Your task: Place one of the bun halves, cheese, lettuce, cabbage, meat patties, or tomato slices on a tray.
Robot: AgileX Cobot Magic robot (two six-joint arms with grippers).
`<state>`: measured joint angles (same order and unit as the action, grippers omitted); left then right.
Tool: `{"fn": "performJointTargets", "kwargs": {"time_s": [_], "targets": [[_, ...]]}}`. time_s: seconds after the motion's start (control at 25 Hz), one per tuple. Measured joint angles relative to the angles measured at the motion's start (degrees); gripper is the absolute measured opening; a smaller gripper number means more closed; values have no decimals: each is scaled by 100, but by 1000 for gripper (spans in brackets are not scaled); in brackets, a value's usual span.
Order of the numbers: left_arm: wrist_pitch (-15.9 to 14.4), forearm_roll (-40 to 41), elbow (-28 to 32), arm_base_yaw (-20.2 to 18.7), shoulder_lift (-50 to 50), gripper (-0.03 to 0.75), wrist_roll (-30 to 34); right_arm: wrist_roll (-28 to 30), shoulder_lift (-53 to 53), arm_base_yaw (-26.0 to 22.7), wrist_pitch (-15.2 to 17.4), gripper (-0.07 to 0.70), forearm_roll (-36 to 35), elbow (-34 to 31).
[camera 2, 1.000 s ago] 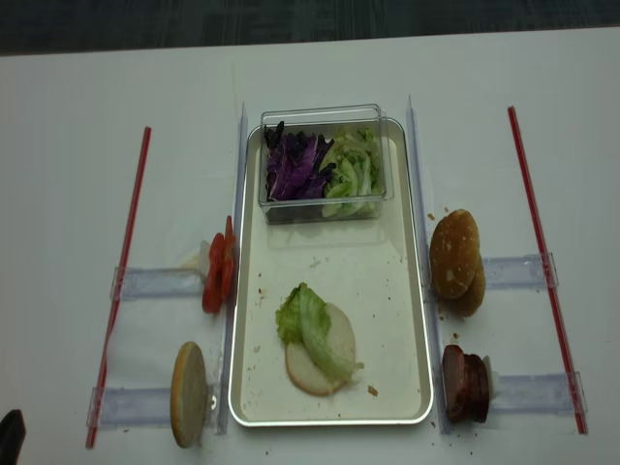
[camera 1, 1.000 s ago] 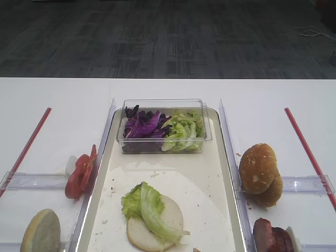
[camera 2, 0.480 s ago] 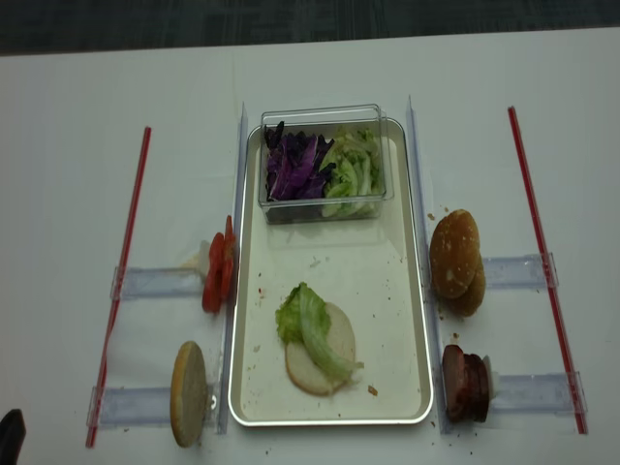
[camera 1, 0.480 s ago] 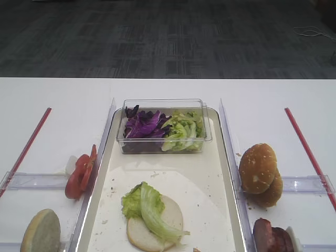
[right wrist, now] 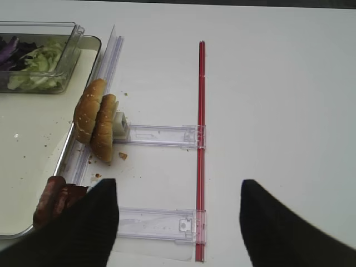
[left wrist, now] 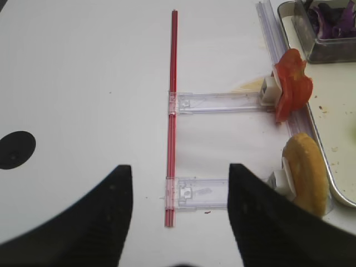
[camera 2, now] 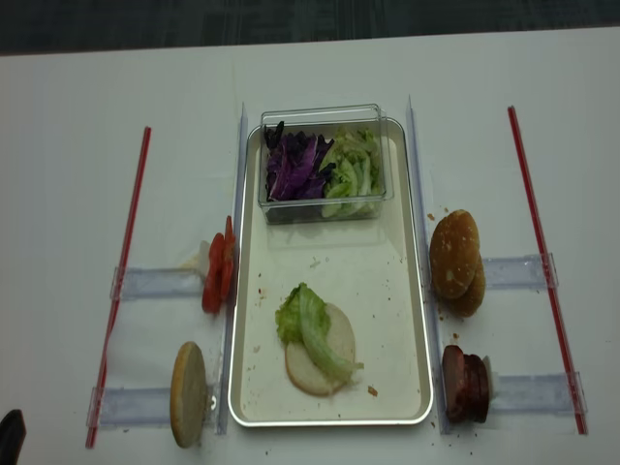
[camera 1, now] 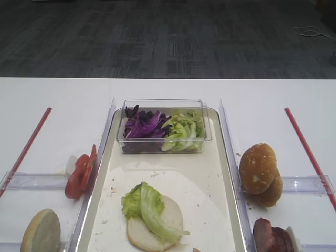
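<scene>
both grippers, right [right wrist: 177, 222] and left [left wrist: 181, 222], hang wide open and empty. the upright meat patties [right wrist: 55, 201] could topple off their holder if a finger nudges them.

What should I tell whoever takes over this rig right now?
Left gripper: open, empty, hovering over the table left of the tray.
Right gripper: open, empty, over the table right of the tray.
On the tray: a bun half with a lettuce leaf draped over it; a clear box of cabbage and more lettuce.
Left holders: tomato slices, another bun half. Right holders: two bun tops, meat patties.
Done: bun and lettuce placed. Left: next ingredient, perhaps a patty.
</scene>
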<state>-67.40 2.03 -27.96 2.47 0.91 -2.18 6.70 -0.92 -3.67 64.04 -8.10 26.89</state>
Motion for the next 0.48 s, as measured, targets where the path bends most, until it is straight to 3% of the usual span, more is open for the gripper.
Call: {"fn": "performJointTargets", "kwargs": {"time_s": [0.48], "targets": [[0, 0, 0, 0, 0, 392, -11, 0, 0, 0, 3, 468, 0, 0]]}}
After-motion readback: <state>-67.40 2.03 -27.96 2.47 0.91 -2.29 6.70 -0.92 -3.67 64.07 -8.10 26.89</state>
